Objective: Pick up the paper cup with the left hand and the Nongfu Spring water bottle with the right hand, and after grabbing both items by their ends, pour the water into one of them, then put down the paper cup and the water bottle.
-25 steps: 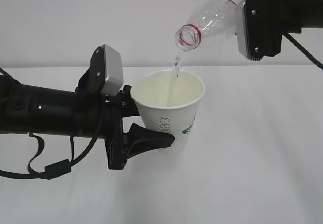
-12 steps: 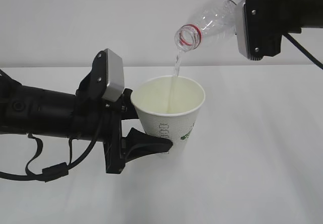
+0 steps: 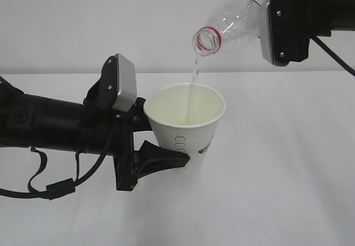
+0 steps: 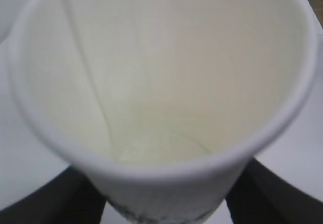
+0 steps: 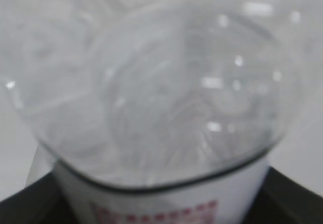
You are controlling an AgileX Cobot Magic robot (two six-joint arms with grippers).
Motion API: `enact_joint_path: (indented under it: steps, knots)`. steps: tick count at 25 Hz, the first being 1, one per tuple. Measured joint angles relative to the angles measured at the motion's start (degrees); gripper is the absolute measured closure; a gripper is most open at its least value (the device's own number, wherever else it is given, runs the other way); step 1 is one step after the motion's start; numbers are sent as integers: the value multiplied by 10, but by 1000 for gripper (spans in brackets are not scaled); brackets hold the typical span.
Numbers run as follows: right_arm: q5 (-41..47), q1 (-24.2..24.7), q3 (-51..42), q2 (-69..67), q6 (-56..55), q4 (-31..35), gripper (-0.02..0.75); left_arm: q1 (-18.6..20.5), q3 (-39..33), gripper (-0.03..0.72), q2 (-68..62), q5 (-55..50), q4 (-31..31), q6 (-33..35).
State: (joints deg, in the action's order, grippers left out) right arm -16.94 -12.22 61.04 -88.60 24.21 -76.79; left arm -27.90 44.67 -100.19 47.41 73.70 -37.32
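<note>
The white paper cup (image 3: 186,125) with its green logo is held upright above the table, and my left gripper (image 3: 176,143) is shut on its lower body. In the left wrist view the cup (image 4: 166,82) fills the frame, with a black finger (image 4: 40,201) on each side of it and a little water (image 4: 151,151) at its bottom. The clear Nongfu Spring water bottle (image 3: 233,20) is tilted with its mouth down and to the left above the cup. A thin stream of water (image 3: 192,75) falls into the cup. My right gripper (image 3: 265,5) is shut on the bottle (image 5: 161,98) at its label end.
The white table (image 3: 288,174) lies below both arms, with a plain pale wall behind it. My left arm's cables (image 3: 55,188) hang low at the left.
The left arm and the cup sank slightly, then held still. The bottle stays tilted in the same place and the stream of water has thinned.
</note>
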Motion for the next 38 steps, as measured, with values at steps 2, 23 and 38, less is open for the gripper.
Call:
enact_joint_path:
  steps: [2, 23, 38]
  knots:
    - [0, 0, 0, 0, 0, 0, 216, 0, 0, 197, 0, 0, 0, 0]
    - [0, 0, 0, 0, 5, 0, 216, 0, 0, 198, 0, -1, -22, 0]
    - [0, 0, 0, 0, 8, 0, 216, 0, 0, 198, 0, -1, -22, 0]
